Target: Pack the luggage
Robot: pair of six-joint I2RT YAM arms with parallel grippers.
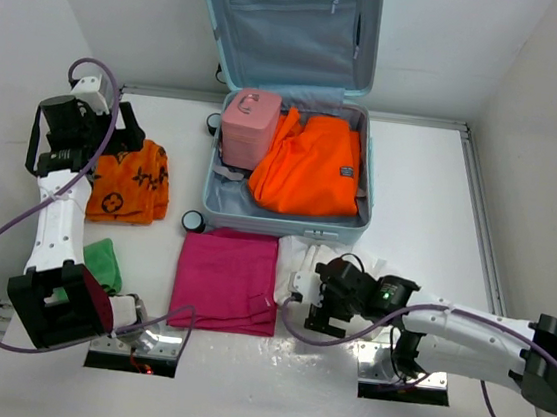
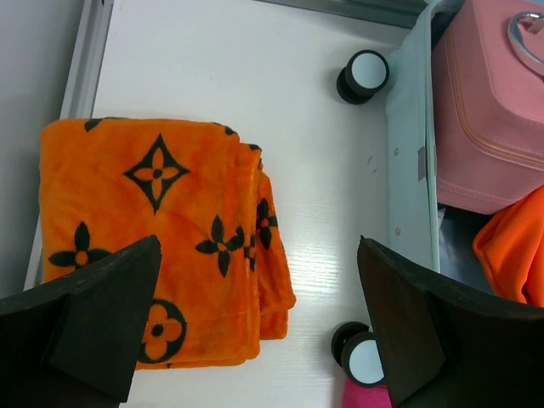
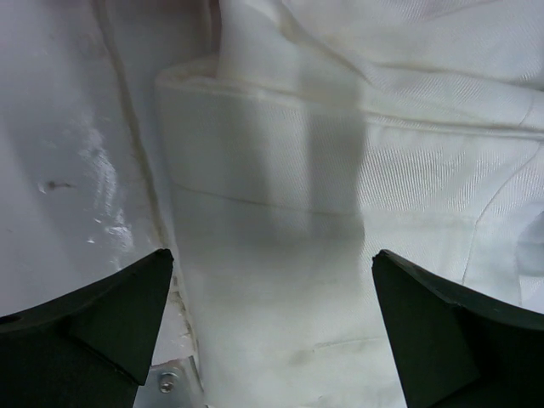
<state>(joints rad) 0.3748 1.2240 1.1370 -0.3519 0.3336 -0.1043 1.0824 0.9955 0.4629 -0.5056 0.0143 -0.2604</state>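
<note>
Right gripper (image 1: 333, 305) hangs over a folded white cloth garment (image 1: 303, 257) by the near edge; the pale aqua hard-shell suitcase (image 1: 279, 27) lies open at the far edge. Left wrist view: the left gripper (image 2: 259, 251) has jaws spread above an orange black-patterned fleece blanket (image 2: 161, 229). Right wrist view: jaws spread over the white garment.

White table (image 1: 417, 184), plain white walls (image 1: 130, 10), even light

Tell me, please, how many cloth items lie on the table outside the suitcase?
4: orange patterned blanket at far left; green cloth beside the left arm; magenta towel before the luggage; white garment below the right gripper. More may hide under the arms.
</note>
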